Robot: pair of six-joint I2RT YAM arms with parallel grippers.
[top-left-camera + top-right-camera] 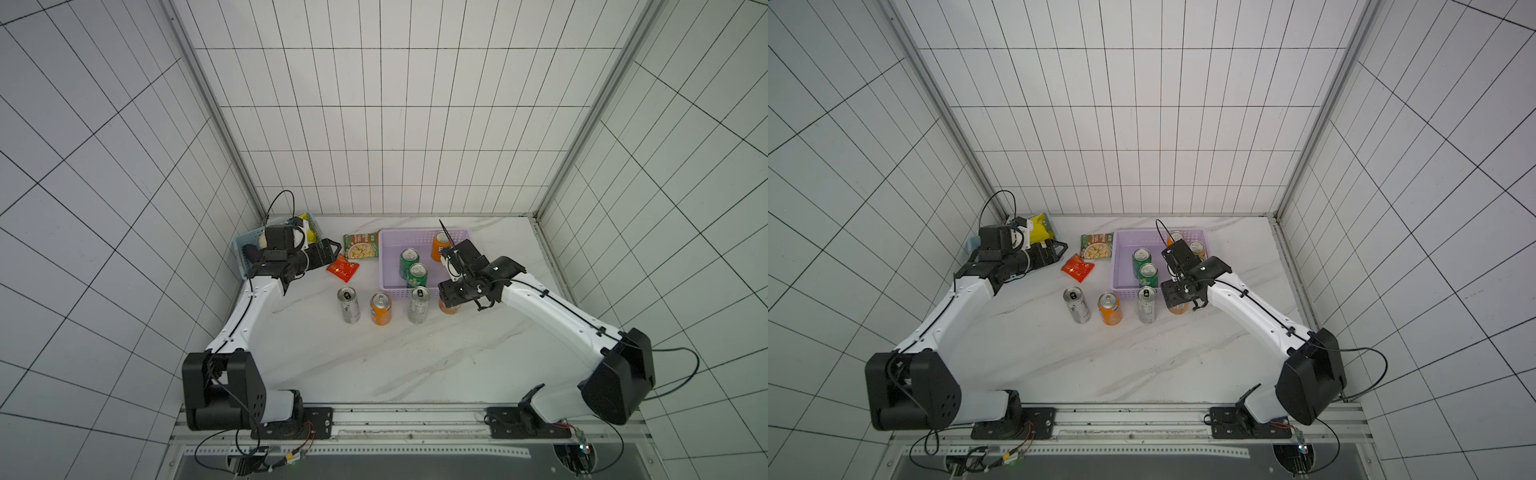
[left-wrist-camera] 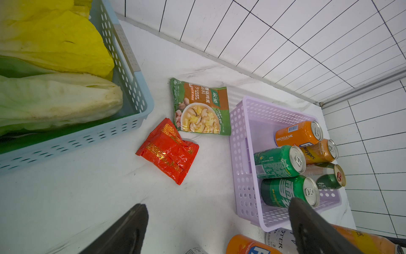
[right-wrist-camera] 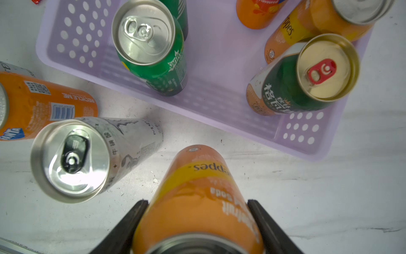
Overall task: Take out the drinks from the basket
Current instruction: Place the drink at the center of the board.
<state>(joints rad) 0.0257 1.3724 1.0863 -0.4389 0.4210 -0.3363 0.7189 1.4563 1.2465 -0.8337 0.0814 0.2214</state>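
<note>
White arm links, black joint housings, thin black cables, black jaws.

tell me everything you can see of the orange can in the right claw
The orange can is metal, orange with a yellow band and lettering ending "ppes". It is upright, pinched at its sides by the right claw, just outside the lilac basket beside a silver-white can. Contact with the table is unclear.

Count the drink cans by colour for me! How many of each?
Orange cans: 4
Green cans: 2
Silver-white cans: 2
Dark green and orange can: 1
Total: 9 cans
</note>
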